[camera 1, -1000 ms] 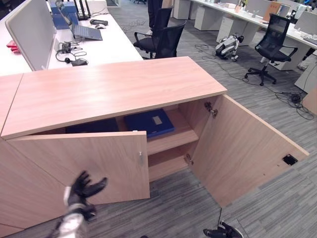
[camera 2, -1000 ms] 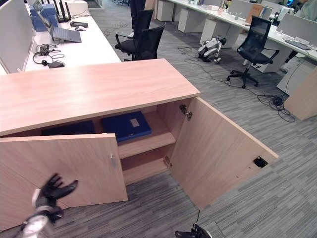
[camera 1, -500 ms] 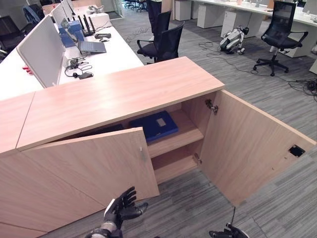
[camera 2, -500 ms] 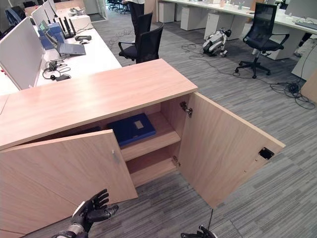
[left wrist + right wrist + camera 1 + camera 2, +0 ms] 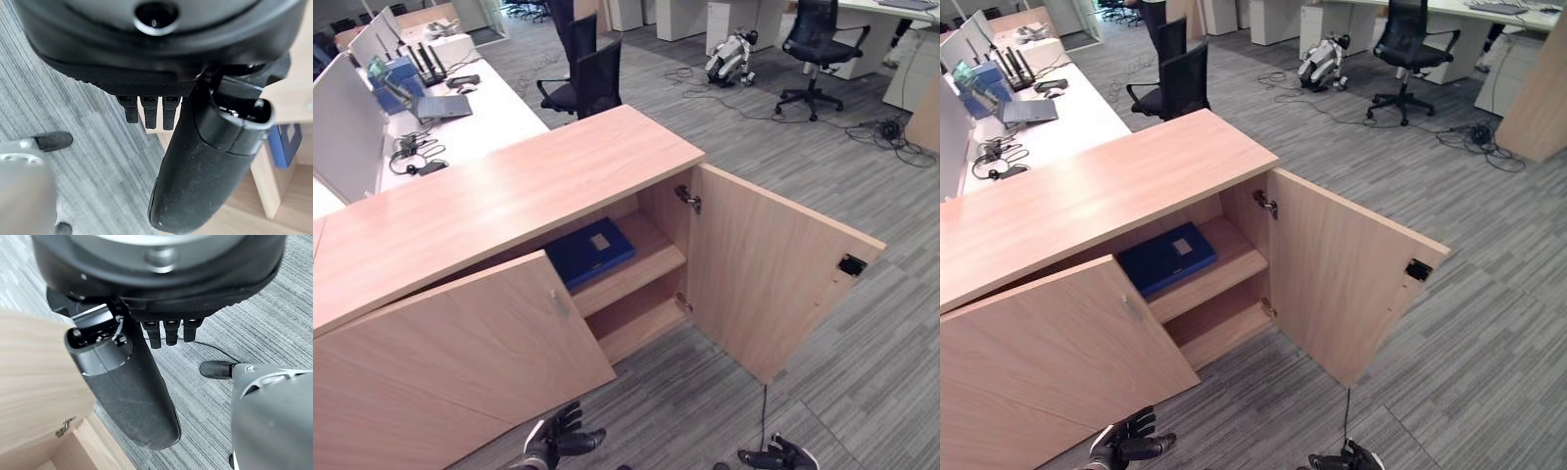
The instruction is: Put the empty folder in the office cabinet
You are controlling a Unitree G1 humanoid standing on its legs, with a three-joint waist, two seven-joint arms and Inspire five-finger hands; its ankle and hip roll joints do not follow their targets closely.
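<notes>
Cabinet, light wood, both doors swung open w/ blue folder lying flat on upper shelf. Left hand low over carpet, fingers spread & empty. Right hand beside it, fingers relaxed, holding nothing.

Wooden cabinet, both doors open: left door ajar, right door swung wide. Blue folder flat on upper shelf; lower shelf beneath. Left hand low before left door, fingers spread, holding nothing. Right hand at bottom edge above grey carpet. White tabletop with laptop behind cabinet; office chairs beyond.
</notes>
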